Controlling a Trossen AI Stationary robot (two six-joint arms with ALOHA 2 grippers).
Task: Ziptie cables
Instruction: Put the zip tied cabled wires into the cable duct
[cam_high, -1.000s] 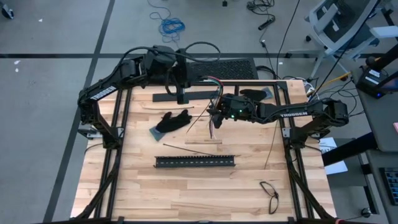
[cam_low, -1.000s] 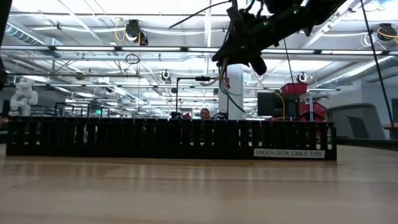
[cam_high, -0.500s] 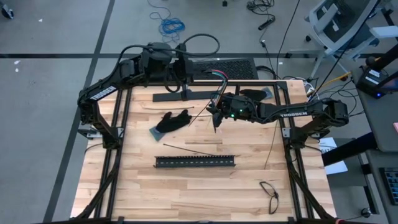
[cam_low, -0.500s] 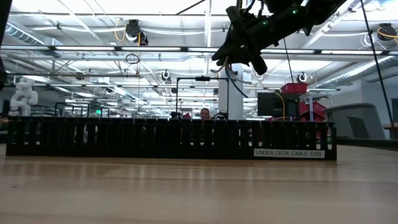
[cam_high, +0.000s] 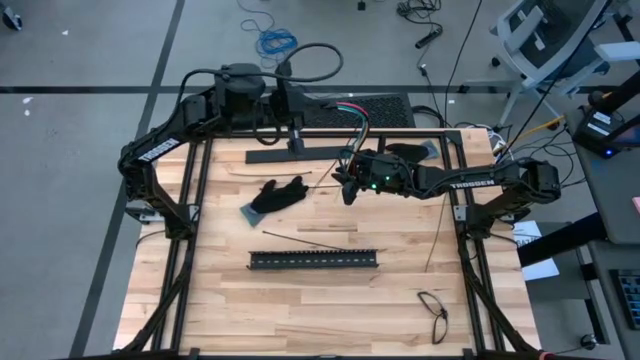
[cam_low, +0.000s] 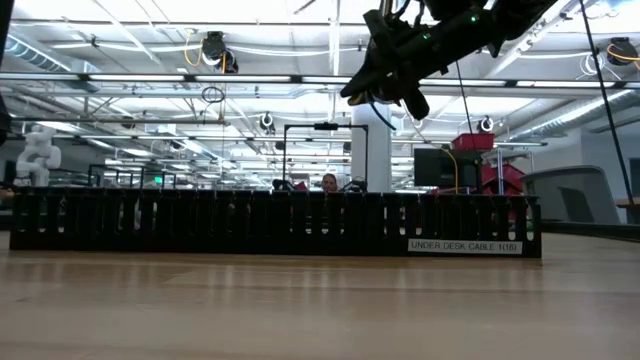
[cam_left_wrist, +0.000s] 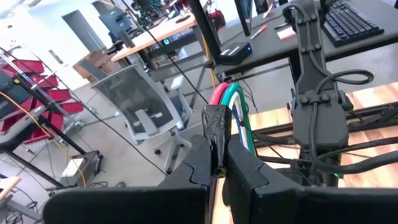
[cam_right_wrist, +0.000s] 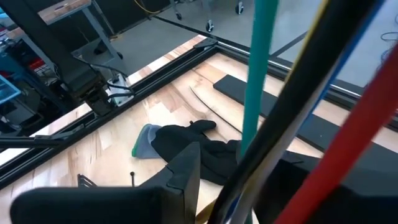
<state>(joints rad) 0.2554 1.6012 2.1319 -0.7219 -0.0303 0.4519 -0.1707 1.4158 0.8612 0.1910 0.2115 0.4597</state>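
Observation:
The cables (cam_high: 352, 118), a bundle of red, green and other thin wires, arc above the table's far side between my two grippers. My left gripper (cam_high: 300, 106) is high over the far edge, shut on the bundle's black-taped end (cam_left_wrist: 216, 132). My right gripper (cam_high: 347, 188) is over the table's middle, part open around the bundle lower down. It also shows in the low view (cam_low: 385, 85) and in its own wrist view (cam_right_wrist: 230, 180). The cables' short loose ends (cam_low: 378, 100) hang just below it. My left gripper pinches the bundle's black-taped end (cam_left_wrist: 217, 146) between its two fingers, which lie nearly level and point toward the table's right. The tape stands up out of the fingers, and the wires curve on toward the right arm, clear of the table. My right gripper has the wires (cam_right_wrist: 252, 149) between its two fingers, which come from the table's right and slant a little down. The wires cross the fingers and rise toward the left gripper. The bundle is clear of the table, with short ends below the fingers.
A black glove (cam_high: 278, 195) lies left of the right gripper, and another dark glove (cam_high: 410, 152) lies at the far right. A black slotted bar (cam_high: 315, 260) lies nearer, with thin black strips (cam_high: 300, 238) (cam_high: 432, 245) beside it. Glasses (cam_high: 433, 312) lie near right. A flat black bar lies at the far side.
My left gripper has risen, gone toward the table's far edge and tipped upward, taking the taped end with it. The cable arc stands higher, and the loose ends below my still right gripper have been drawn up shorter.

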